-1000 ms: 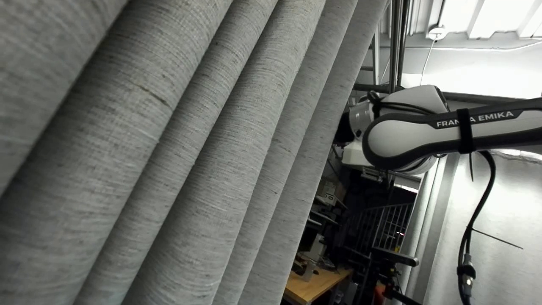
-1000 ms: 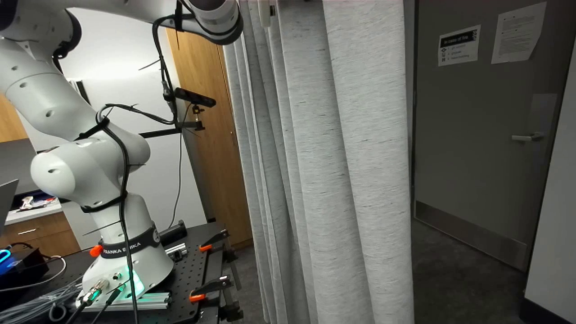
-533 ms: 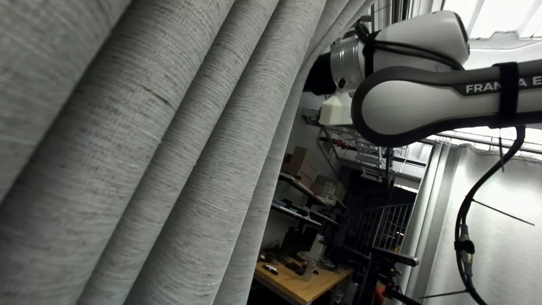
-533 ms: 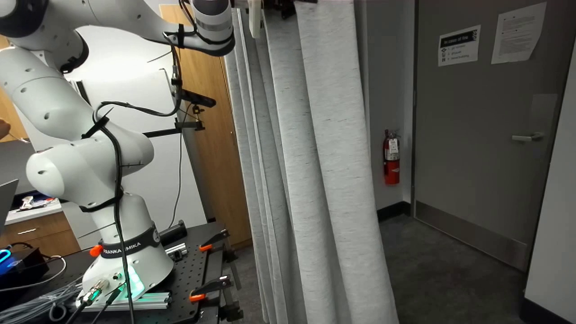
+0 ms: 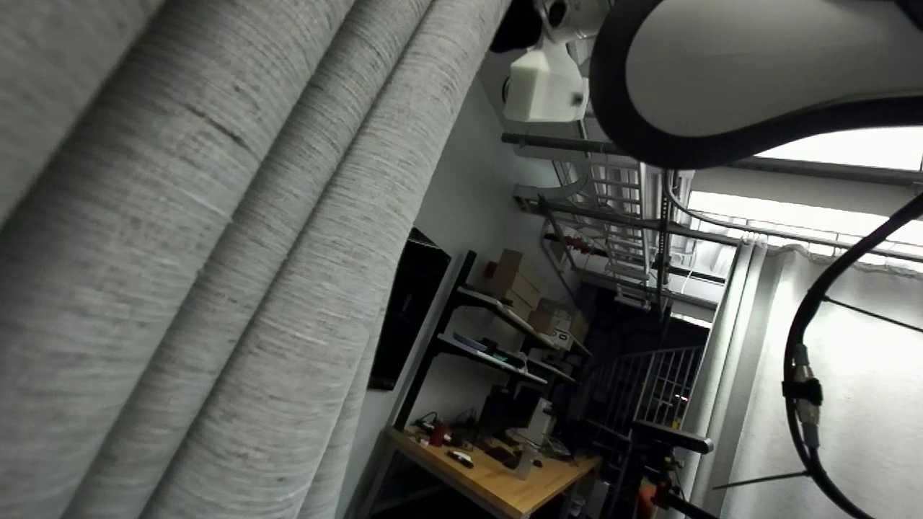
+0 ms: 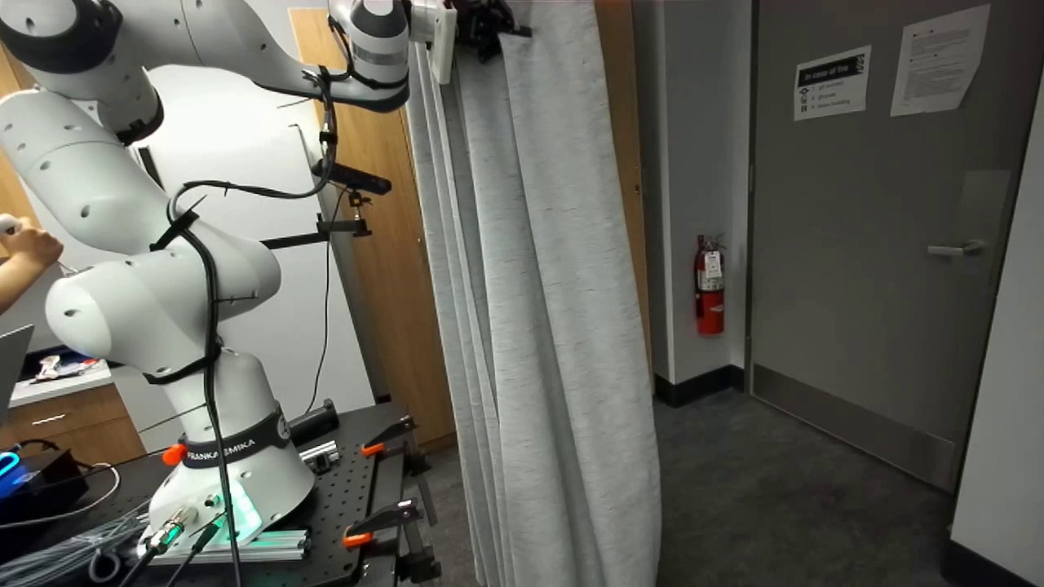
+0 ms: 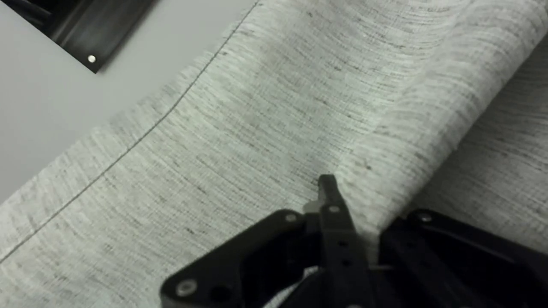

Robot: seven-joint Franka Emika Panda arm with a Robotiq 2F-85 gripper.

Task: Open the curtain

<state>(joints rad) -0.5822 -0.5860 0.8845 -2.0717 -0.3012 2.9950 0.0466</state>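
Observation:
The curtain (image 5: 310, 238) is a large light-grey woven drape with deep lengthwise folds. It hangs beside the arm in an exterior view (image 6: 563, 310), its free edge bent in toward the top. My gripper (image 6: 493, 33) is at the curtain's upper part. In the wrist view the gripper (image 7: 369, 229) has a fold of the curtain (image 7: 257, 141) pinched between its fingers, with the fabric gathered into the jaws. The right finger is partly hidden behind the fold. In an exterior view only a dark part of the gripper (image 5: 518, 27) shows at the curtain's edge.
A door (image 6: 856, 244) and a red fire extinguisher (image 6: 710, 285) stand beyond the curtain. A wooden cabinet (image 6: 375, 212) stands behind it. A desk (image 5: 505, 476), shelves (image 5: 497, 310) and a black screen (image 5: 411, 310) show past the curtain. A person's hand (image 6: 33, 244) is at the left.
My arm has moved back toward its base, drawing the curtain's free edge along with the gripper. The curtain has bunched up, and the fire extinguisher, cabinet side, shelves and screen have come into view.

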